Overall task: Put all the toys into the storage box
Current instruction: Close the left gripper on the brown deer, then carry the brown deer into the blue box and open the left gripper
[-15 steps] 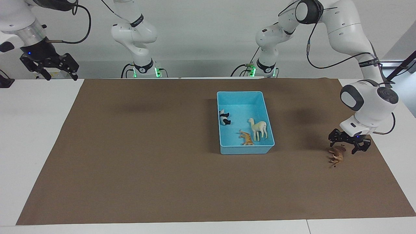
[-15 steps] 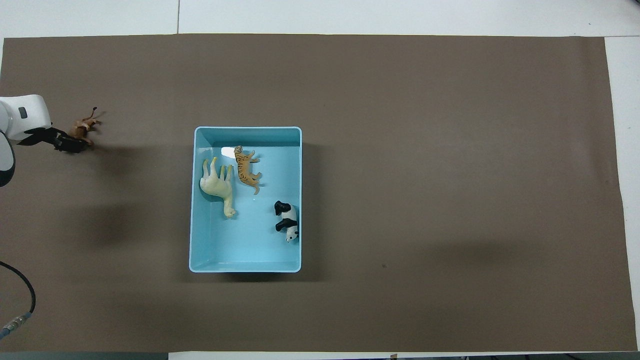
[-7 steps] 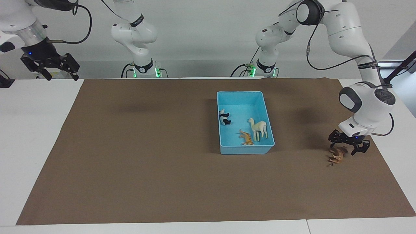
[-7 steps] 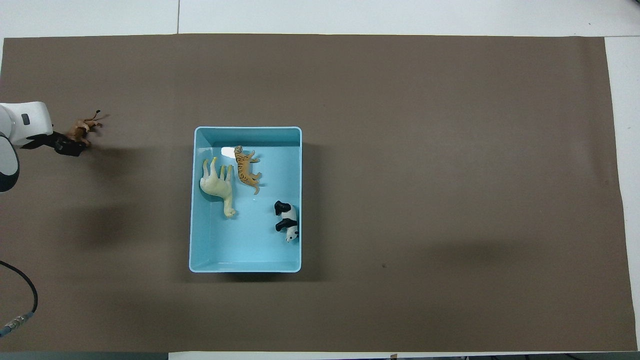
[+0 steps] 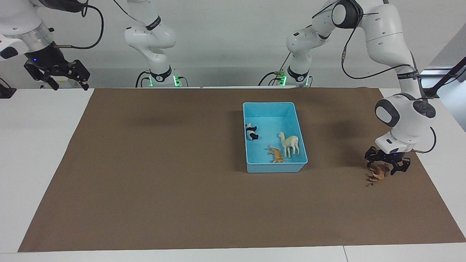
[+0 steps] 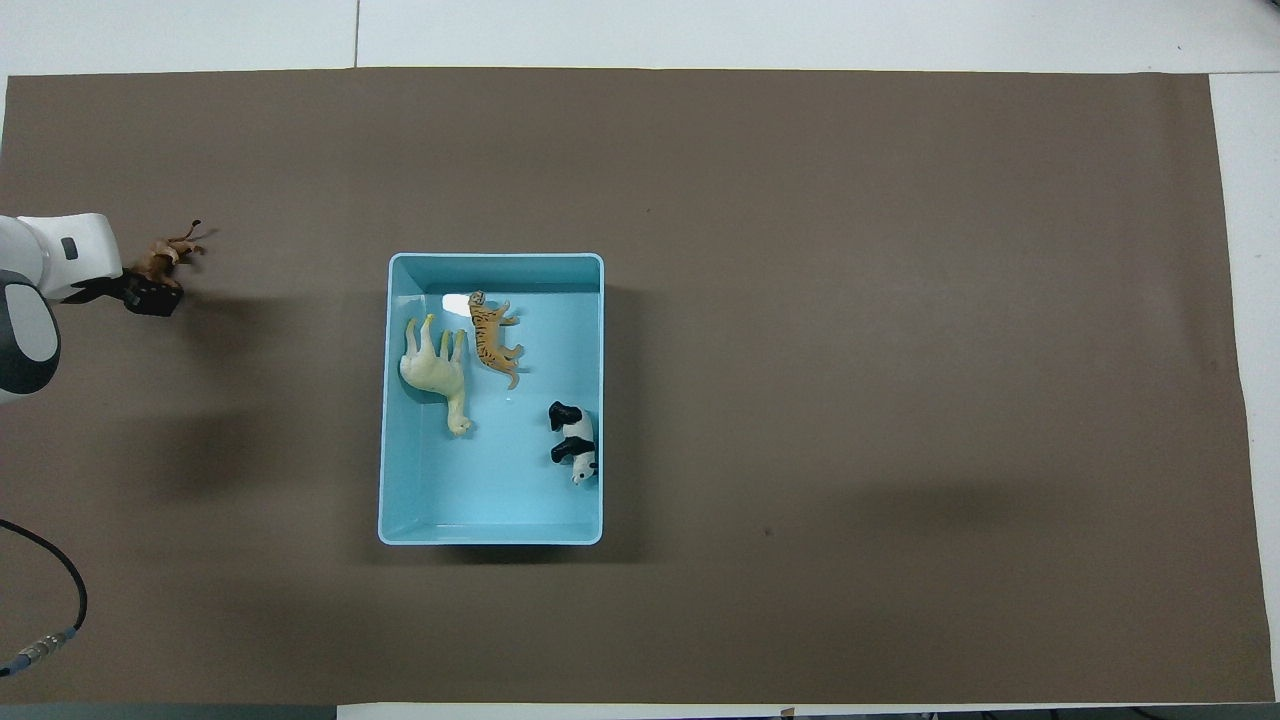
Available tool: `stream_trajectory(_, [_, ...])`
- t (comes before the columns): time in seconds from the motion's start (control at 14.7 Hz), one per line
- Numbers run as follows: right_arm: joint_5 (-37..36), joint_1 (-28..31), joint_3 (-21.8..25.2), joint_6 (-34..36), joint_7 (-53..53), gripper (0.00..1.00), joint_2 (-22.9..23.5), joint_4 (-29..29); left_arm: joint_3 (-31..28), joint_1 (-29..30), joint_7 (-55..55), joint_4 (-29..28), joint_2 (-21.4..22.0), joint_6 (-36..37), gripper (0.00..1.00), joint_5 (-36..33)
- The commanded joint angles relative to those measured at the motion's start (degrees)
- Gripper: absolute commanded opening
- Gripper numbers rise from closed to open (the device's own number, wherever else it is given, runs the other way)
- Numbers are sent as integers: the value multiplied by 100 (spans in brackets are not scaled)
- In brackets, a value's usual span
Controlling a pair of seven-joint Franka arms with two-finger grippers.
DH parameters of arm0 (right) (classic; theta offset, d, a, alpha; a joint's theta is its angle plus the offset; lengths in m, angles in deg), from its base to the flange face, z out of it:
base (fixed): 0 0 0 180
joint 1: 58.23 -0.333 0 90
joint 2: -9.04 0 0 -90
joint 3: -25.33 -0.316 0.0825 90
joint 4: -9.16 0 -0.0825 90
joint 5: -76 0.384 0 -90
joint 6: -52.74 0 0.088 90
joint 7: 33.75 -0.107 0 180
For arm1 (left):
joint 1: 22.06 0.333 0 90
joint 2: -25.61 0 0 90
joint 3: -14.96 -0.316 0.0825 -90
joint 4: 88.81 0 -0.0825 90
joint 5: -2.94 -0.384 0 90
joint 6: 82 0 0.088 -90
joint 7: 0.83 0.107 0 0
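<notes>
The light blue storage box (image 5: 275, 168) (image 6: 392, 400) stands on the brown mat. In it are the panda (image 5: 251, 131) (image 6: 573, 442), the cream llama (image 5: 290, 143) (image 6: 437, 372) and the tiger (image 5: 276, 154) (image 6: 493, 337). The reddish-brown animal (image 5: 376, 176) (image 6: 170, 250) is on the mat toward the left arm's end. My left gripper (image 5: 383, 169) (image 6: 150, 297) is open and low, its fingers straddling the animal's end nearer the robots. My right gripper (image 5: 63, 78) is open and empty, raised over the white table at the right arm's end; it waits.
The brown mat (image 5: 164, 189) (image 6: 900, 350) covers most of the white table (image 5: 36, 145). A cable (image 6: 45, 640) hangs near the left arm's end.
My left gripper has moved down a little and closed in over the reddish-brown animal. The animal has hardly moved. The right arm has barely moved.
</notes>
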Motion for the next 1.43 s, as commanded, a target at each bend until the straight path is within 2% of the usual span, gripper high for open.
stream_trajectory(0.0, [-50,0,-37,-16,-106,100,-75,58,-27,-129,-342,-83,-22,-246,99,-130])
stream_trajectory(0.07, [-50,0,-37,11,-97,100,-84,66,-27,-164,-360,-110,-83,-325,98,-130])
stream_trajectory(0.2, [-50,9,-37,20,-88,100,-84,75,-27,-138,-369,-189,-93,-448,86,-130])
stream_trajectory(0.27, [-50,17,-37,28,-88,100,-84,75,-27,-112,-378,-189,-84,-431,71,-121])
stream_trajectory(0.34, [-50,44,-28,37,-88,100,-84,84,-27,-95,-543,-189,-84,-379,44,-112])
stream_trajectory(0.41, [-50,70,-28,37,-88,100,-84,75,-18,-77,-797,-180,-75,-326,9,-104])
stream_trajectory(0.48, [-50,79,-28,37,-88,100,-92,84,-10,-77,-974,-128,-66,-152,0,-86])
stream_trajectory(0.61, [-50,70,-28,37,-88,100,-92,84,-10,-103,-1211,143,4,383,0,132])
stream_trajectory(0.75, [-50,53,-28,37,-88,100,-162,84,-10,-208,-1501,512,249,1182,0,239])
stream_trajectory(0.88, [-50,44,-28,37,-88,100,-171,84,26,-506,-2700,620,765,1947,0,239])
stream_trajectory(1.09, [-50,44,-28,37,-88,100,-171,84,26,-1401,-5107,585,1523,2757,0,239])
stream_trajectory(1.22, [-50,44,-28,37,-88,100,-171,84,26,-2007,-6156,515,1901,3074,0,239])
stream_trajectory(1.36, [-50,44,-28,37,-88,100,-171,84,26,-2430,-6739,470,2148,3373,0,239])
